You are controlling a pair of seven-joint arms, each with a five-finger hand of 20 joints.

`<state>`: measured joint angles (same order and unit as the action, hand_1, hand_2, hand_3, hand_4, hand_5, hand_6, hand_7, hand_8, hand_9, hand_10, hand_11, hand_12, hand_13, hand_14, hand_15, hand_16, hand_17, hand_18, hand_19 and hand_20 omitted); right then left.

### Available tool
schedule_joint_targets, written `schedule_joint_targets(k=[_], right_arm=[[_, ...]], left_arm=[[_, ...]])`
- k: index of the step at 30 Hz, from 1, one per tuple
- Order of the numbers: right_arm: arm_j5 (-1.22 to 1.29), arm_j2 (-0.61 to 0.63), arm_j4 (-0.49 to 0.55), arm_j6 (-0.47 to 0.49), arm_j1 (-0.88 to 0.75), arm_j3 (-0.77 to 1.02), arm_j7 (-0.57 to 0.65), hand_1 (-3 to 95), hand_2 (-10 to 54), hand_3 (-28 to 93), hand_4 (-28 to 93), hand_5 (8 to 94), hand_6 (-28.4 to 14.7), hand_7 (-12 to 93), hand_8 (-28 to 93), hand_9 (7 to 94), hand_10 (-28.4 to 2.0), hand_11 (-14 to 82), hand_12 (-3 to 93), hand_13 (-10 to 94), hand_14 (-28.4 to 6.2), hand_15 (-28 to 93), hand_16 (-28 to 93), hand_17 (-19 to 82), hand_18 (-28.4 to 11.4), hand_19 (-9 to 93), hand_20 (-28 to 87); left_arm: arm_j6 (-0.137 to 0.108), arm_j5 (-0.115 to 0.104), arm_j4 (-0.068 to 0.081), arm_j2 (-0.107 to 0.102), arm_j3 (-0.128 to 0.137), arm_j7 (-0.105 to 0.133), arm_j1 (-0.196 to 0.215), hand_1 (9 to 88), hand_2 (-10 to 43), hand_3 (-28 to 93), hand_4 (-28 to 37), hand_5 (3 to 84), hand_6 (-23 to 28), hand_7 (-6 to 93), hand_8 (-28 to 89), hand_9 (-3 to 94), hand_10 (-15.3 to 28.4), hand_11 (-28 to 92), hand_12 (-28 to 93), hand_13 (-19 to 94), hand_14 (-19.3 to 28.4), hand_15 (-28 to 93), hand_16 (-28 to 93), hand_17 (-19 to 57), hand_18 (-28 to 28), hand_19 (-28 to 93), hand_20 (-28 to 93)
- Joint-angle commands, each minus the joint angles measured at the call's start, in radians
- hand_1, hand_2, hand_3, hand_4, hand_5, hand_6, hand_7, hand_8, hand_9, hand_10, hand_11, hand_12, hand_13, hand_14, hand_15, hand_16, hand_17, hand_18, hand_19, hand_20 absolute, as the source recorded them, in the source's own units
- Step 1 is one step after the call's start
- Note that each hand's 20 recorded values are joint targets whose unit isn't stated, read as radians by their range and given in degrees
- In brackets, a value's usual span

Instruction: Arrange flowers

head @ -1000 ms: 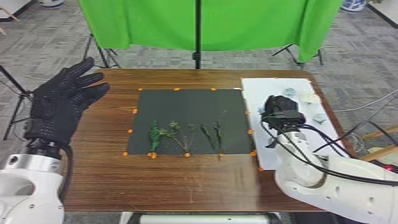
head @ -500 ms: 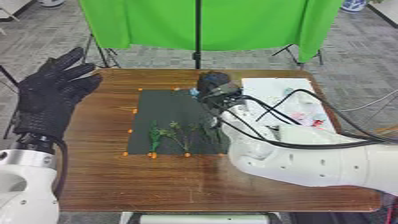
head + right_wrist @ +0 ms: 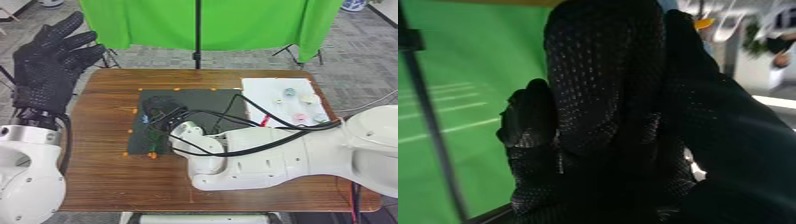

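Narrowly closed, the black-gloved right hand (image 3: 163, 108) pinches a small blue flower (image 3: 145, 119) over the dark-grey mat (image 3: 206, 94) on the brown wooden counter (image 3: 115, 187); green cloth (image 3: 249, 25) hangs far beyond.

My right hand (image 3: 163, 111) has swung from the white sheet (image 3: 266, 90), past the far edge of the dark mat (image 3: 194, 95), to the mat's left part. The bit of blue (image 3: 145, 119) by my fingers has travelled left too, and now sits near the mat's left edge. A pink flower head (image 3: 299, 117) has come into sight on the sheet, while my right arm now covers most of the green stems (image 3: 152, 146). My left hand (image 3: 51, 65) has moved higher.
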<state>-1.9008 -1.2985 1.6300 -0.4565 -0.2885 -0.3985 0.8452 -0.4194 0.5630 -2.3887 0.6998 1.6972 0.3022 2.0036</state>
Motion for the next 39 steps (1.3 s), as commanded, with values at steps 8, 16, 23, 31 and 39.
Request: schedule_joint_targets(k=[8,16,23,31,39], right_arm=[[0.022,-0.150,-0.056,-0.049,0.173,-0.114,-0.063,51.6,-9.5,70,-28,84.9,3.4,20,2,93.7,-6.1,28.1,21.1,89,-3.6,49,22,49,-17.9,93,27],[0.006,-0.206,-0.043,-0.063,0.230,-0.244,0.049,50.6,-9.5,70,-28,84.4,3.3,19,1,93.7,-6.3,28.5,20.2,89,-3.6,50,22,48,-18.0,93,28],[-0.011,-0.223,-0.043,-0.052,0.235,-0.262,0.069,50.5,-9.5,69,-28,84.2,3.4,19,1,93.7,-6.5,29.2,19.6,89,-3.5,50,22,48,-18.2,93,29],[-0.017,-0.221,-0.042,-0.020,0.243,-0.265,0.051,49.3,-9.5,68,-28,82.5,3.4,18,1,93.7,-6.5,29.3,18.6,88,-3.6,51,22,48,-18.3,93,29],[0.027,-0.221,-0.046,0.020,0.261,-0.279,0.051,47.7,-9.5,67,-28,81.1,3.1,18,0,93.5,-6.7,29.0,18.3,87,-3.6,52,22,47,-18.5,93,29]], left_arm=[[-0.054,-0.008,0.029,-0.031,-0.114,-0.006,-0.164,21.1,12.0,75,-28.3,35.9,10.6,13.2,-9,30.8,20.6,29,10,24,27.8,57,-12,-6.0,25.5,70,9],[-0.035,-0.066,0.000,-0.101,-0.067,0.148,-0.032,21.2,12.0,75,-28.3,35.9,10.6,13.2,-9,30.8,20.7,29,10,24,27.8,57,-12,-6.0,25.5,70,9],[-0.027,-0.085,-0.004,-0.128,-0.057,0.194,0.000,21.2,12.0,75,-28.3,35.9,10.6,13.1,-9,30.8,20.6,29,10,24,27.9,57,-12,-5.9,25.4,69,9],[-0.028,-0.083,-0.003,-0.124,-0.056,0.194,-0.007,21.3,12.0,75,-28.3,35.9,10.6,13.1,-9,30.8,20.7,30,10,24,27.9,57,-12,-5.9,25.5,69,9],[-0.026,-0.088,-0.005,-0.126,-0.042,0.208,0.011,21.3,12.0,75,-28.3,35.9,10.6,13.3,-9,30.7,20.6,30,10,24,27.8,57,-12,-5.9,25.4,69,9]])
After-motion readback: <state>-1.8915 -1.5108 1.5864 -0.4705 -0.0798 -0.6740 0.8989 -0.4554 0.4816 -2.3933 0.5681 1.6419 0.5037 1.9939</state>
